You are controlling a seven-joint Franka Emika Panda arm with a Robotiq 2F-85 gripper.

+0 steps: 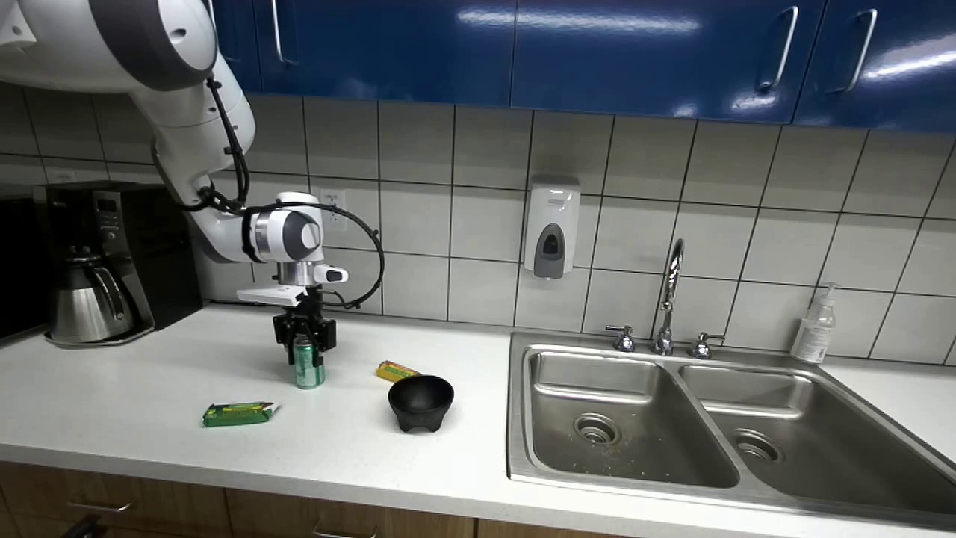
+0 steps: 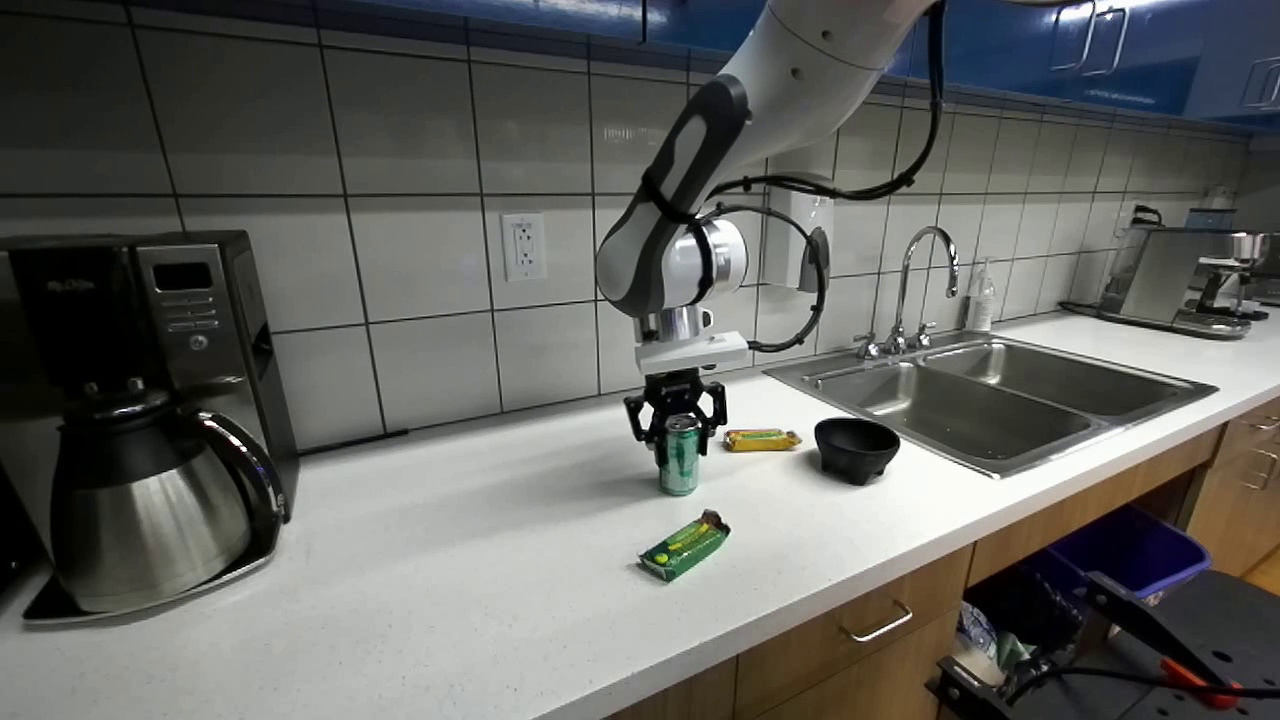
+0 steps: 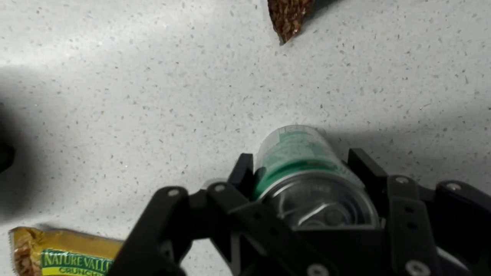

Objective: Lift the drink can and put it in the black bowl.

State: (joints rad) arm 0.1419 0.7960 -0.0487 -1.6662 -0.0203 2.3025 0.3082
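Note:
The drink can [image 1: 306, 370] is a green cylinder with a silvery top. It stands upright on the counter and shows in both exterior views [image 2: 680, 470]. In the wrist view, its top and side [image 3: 303, 157] lie between the two fingers. My gripper [image 3: 303, 168] is over the can from above, with a finger pad against each side, and looks shut on it. It also shows in both exterior views [image 1: 306, 351] [image 2: 682, 445]. The black bowl [image 1: 421, 403] stands upright to the can's right, toward the sink [image 2: 855, 450]. Only a dark edge of it [image 3: 5, 155] shows in the wrist view.
A green packet [image 1: 239, 414] lies in front of the can. A yellow packet [image 2: 762, 440] lies between can and bowl, near the bowl's back side. The steel sink [image 1: 519, 418] is right of the bowl. A coffee maker [image 2: 150, 500] stands at the left, and the tiled wall is behind.

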